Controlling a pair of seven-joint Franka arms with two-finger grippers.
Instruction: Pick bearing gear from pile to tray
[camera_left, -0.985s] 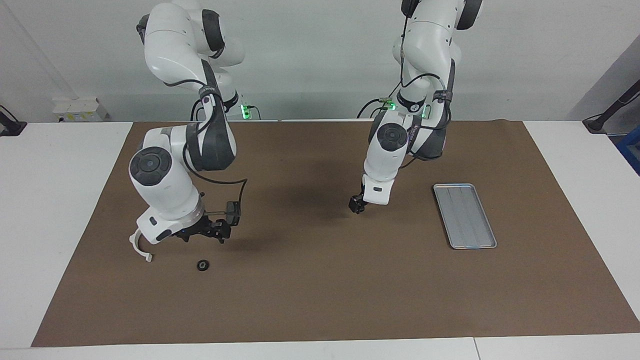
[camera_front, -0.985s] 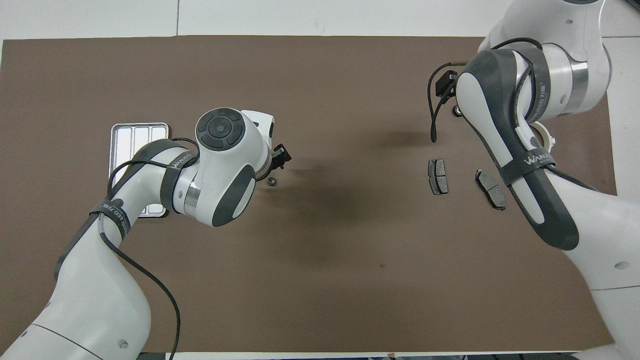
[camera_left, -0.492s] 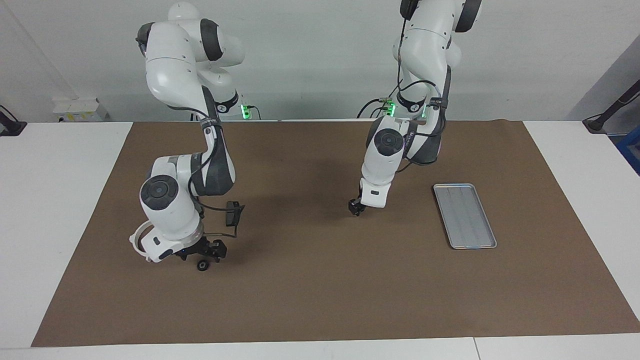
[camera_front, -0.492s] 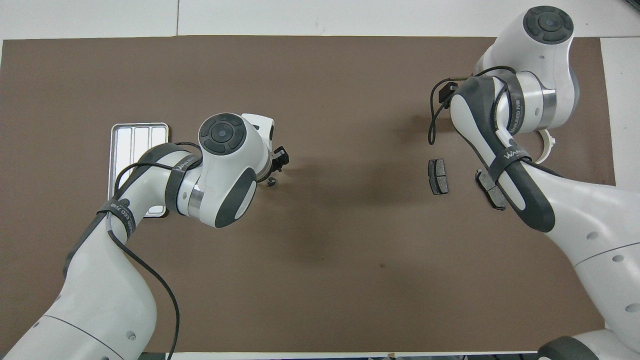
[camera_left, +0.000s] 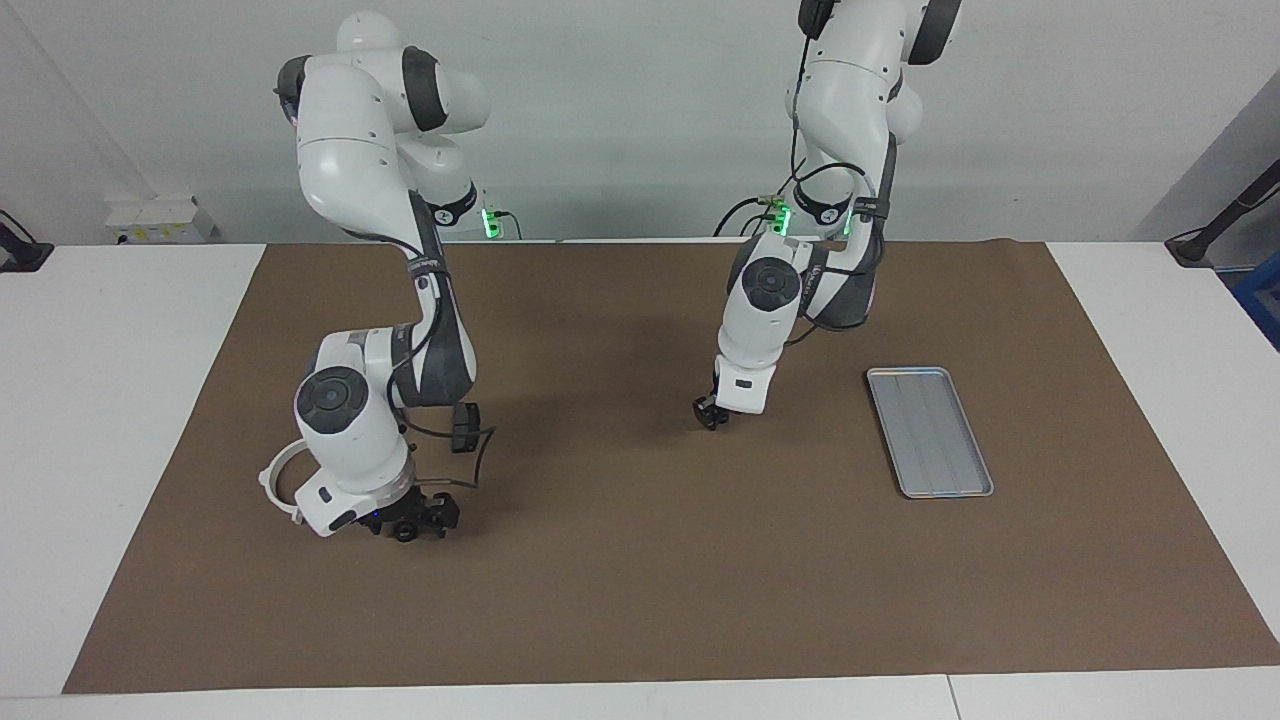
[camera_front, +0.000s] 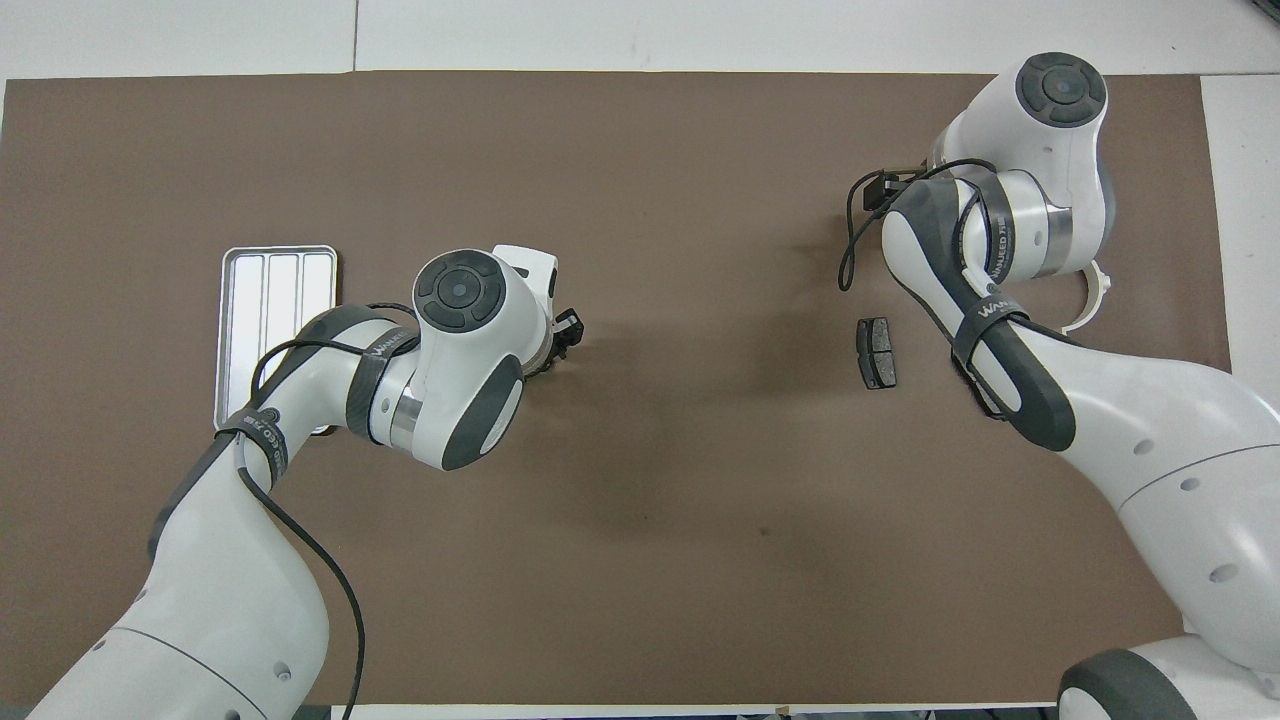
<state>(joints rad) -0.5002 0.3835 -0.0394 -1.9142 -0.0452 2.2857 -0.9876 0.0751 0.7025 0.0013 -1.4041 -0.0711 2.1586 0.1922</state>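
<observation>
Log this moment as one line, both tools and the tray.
right tool: open, low at black ring | left tool: low over mat, mid-table | tray: empty

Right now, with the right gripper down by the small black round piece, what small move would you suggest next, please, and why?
Probably close the right gripper on the black round piece: it is low at the mat, open, apparently straddling that piece beside the white arc. The left gripper hangs low over the mat's middle.
</observation>
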